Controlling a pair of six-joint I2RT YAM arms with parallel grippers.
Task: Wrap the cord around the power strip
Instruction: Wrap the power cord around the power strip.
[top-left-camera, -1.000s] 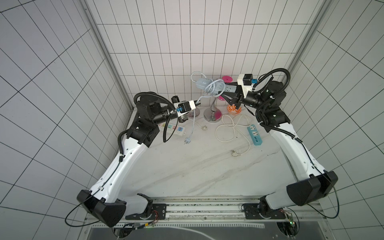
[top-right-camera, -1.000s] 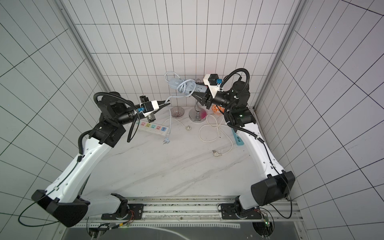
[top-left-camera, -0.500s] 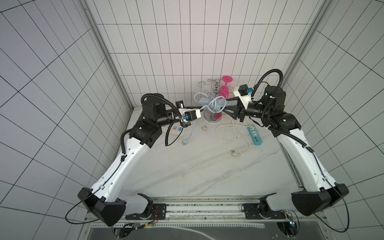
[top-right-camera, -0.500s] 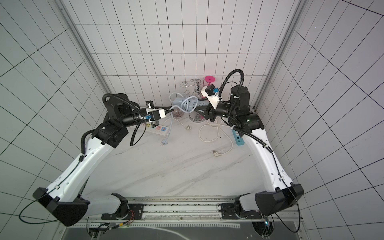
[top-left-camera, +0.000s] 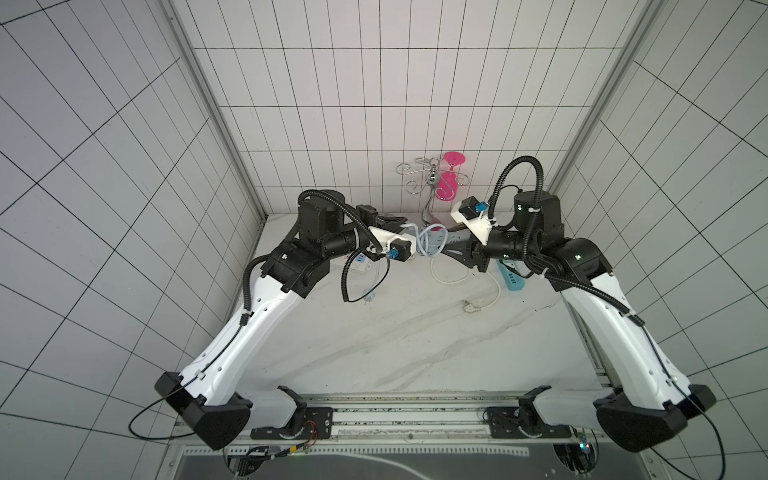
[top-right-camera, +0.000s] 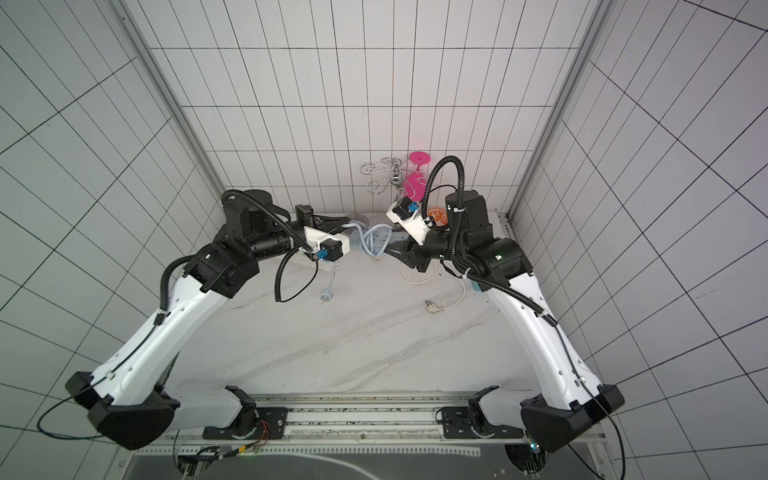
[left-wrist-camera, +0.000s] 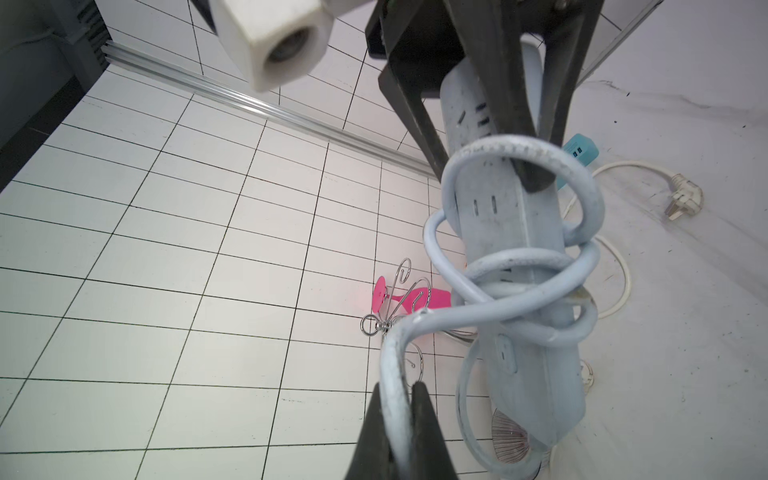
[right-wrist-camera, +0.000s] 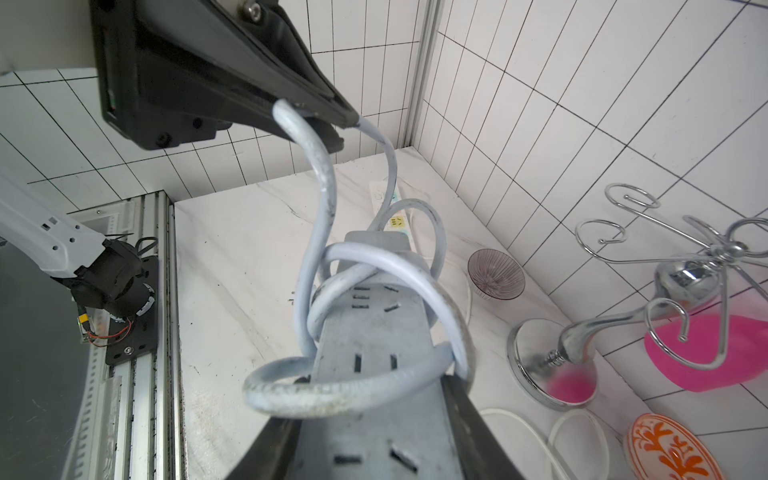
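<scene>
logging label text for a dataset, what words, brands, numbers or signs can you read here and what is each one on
No text here can be read.
white strip: small yellow label with dark marks, too blurred to read.
bright blue strip: tiny dark marks on its end, too small to read.
power strip and cord: no print shows.

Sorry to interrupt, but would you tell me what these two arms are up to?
The right gripper holds a pale blue-grey power strip up off the white marble table, shut on one end. The left gripper is shut on the strip's round pale blue-grey cord. Several loose loops of cord already circle the strip; the wrapping looks unfinished.
</scene>
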